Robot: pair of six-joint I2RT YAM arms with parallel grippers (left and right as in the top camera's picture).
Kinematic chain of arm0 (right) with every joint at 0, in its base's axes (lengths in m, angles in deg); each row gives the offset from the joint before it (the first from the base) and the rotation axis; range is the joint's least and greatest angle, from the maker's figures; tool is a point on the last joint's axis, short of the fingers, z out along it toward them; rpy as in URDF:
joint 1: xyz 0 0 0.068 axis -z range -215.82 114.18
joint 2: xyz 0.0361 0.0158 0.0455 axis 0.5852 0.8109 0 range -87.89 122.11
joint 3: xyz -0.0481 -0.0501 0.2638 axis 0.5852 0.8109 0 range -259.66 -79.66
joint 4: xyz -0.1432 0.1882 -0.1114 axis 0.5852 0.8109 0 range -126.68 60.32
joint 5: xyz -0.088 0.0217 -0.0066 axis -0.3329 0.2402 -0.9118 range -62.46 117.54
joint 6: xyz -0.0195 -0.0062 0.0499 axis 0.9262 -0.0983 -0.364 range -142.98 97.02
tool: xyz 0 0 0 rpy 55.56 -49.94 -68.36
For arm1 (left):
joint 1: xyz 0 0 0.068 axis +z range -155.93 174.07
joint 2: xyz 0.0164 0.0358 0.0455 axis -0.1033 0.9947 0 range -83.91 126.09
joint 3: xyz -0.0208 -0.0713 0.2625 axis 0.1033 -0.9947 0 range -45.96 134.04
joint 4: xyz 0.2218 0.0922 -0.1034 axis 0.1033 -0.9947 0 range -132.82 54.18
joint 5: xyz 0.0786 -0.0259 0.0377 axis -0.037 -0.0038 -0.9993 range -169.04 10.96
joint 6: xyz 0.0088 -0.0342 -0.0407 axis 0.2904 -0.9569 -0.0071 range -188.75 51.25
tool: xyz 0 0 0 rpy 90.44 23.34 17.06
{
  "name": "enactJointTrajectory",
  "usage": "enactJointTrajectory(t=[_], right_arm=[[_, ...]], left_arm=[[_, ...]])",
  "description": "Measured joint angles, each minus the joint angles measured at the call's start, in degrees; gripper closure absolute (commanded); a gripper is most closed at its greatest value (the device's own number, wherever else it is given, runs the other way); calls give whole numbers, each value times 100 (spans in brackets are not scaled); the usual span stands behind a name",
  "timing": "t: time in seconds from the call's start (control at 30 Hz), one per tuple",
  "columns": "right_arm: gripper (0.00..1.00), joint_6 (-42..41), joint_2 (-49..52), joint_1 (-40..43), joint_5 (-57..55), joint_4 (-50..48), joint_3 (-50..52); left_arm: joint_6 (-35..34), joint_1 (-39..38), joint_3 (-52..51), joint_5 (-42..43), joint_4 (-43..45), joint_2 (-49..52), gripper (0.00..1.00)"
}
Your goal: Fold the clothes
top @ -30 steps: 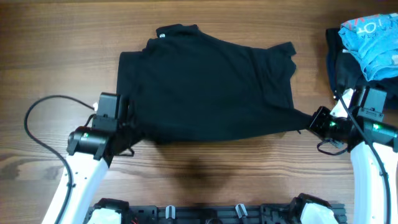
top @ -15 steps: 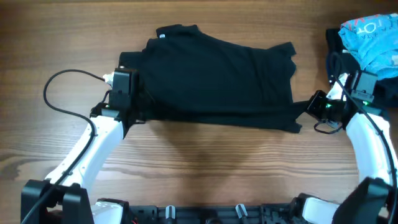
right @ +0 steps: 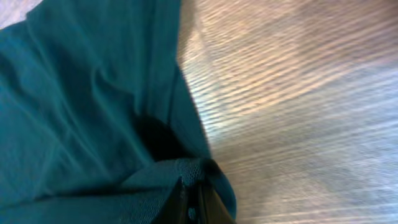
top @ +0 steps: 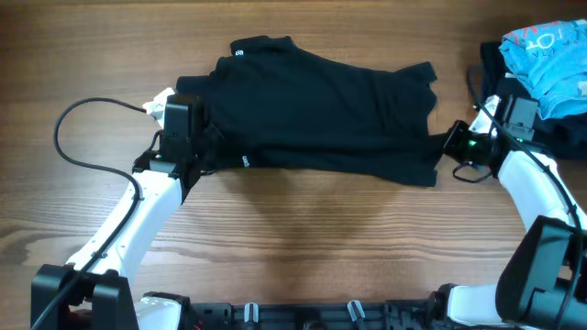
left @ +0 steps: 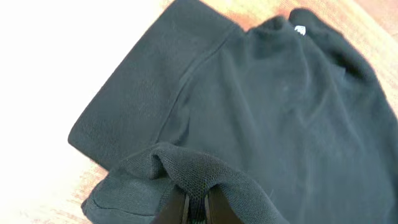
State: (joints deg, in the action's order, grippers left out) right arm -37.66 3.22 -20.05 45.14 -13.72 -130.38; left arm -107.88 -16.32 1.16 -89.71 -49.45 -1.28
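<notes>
The clothes are one black T-shirt [top: 321, 105] lying across the middle of the table, collar at the far left with a small white label [top: 238, 53]. Its near edge is lifted and doubled over the body. My left gripper [top: 207, 149] is shut on a bunch of the near left hem; in the left wrist view the black fabric [left: 280, 112] bulges over the gripper [left: 196, 208]. My right gripper [top: 446, 147] is shut on the near right corner. There the shirt [right: 81, 112] looks teal and wraps over the gripper [right: 191, 205], above bare wood.
A light-blue garment [top: 548, 55] lies on a dark folded stack [top: 500, 87] at the far right, close behind my right arm. A black cable [top: 78, 124] loops through the air left of my left arm, attached to it. The arms' mounts [top: 303, 313] line the near edge.
Both grippers have carried the shirt's near hem away from the front edge toward the collar, so the near part now lies folded over the body. The right gripper also moved left.
</notes>
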Motion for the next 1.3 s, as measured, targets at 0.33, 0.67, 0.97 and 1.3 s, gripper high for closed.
enactJointTrajectory(t=[0.33, 0.67, 0.97, 1.3], right_arm=[[4, 39, 61, -251, 22, -280, -4], [82, -42, -177, -251, 273, 1532, -238], [96, -39, -184, -909, 339, 1163, 50], [96, -28, -177, -1274, 129, 623, 57]], left_arm=[[-4, 7, 0, -114, 105, 310, 26], [332, 7, 378, 256, -2192, -48, 36], [424, 7, 387, 503, -2420, 420, 92], [433, 7, 391, 514, -1215, 1482, 96]])
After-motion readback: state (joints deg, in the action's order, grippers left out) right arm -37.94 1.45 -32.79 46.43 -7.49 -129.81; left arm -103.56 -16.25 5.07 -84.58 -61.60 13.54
